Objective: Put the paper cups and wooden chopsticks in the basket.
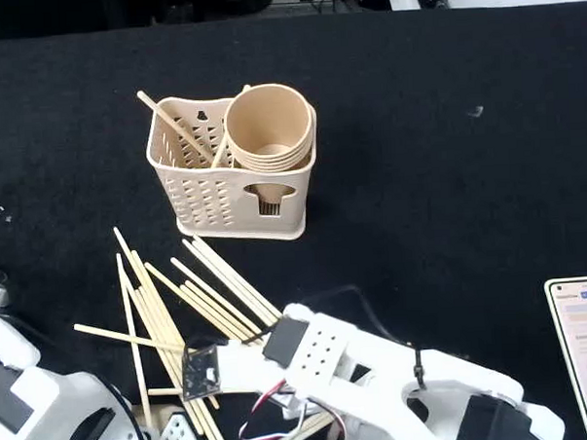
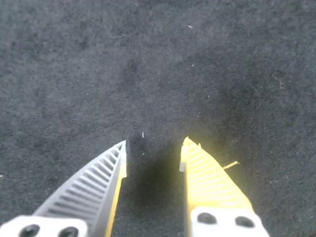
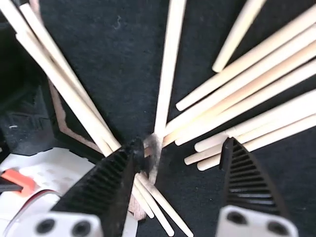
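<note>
Picking up chopsticks [image 3: 169, 64] — right gripper [image 3: 185, 148], fingers [image 3: 113, 182] wide above them, should close on one; left gripper [image 2: 154, 143] only part open

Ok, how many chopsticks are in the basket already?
2. One chopstick leans out at the basket's left end; the second chopstick stands against the paper cups. More may hide behind the cups.

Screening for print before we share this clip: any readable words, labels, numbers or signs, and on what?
On the phone screen at the table's right edge: lines of print and coloured buttons, too small to read.
On the basket, paper cups and chopsticks: no print or labels to be seen.
Readable text in all: none.
</note>
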You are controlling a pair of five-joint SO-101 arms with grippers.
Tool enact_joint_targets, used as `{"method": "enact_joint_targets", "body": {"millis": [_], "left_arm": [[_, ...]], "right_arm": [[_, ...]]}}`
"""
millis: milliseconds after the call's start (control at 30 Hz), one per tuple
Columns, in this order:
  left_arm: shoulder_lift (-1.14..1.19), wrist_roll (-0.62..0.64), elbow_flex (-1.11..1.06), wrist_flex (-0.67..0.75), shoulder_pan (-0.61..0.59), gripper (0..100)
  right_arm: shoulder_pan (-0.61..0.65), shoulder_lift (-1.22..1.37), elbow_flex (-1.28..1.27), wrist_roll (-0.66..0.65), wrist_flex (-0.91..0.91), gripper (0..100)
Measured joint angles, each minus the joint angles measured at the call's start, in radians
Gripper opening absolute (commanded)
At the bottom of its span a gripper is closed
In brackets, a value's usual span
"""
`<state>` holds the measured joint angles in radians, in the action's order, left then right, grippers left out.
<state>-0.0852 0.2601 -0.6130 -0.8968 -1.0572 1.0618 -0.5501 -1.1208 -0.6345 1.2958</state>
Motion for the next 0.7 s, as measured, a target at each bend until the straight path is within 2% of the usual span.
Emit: {"method": "enact_joint_targets", "body": {"millis": [700], "left_arm": [[0.000,0.002,0.000,0.000,0.000,18]], "right_arm": [[-0.012,-0.038,-0.091,0.000,-0.137,24.7]]}}
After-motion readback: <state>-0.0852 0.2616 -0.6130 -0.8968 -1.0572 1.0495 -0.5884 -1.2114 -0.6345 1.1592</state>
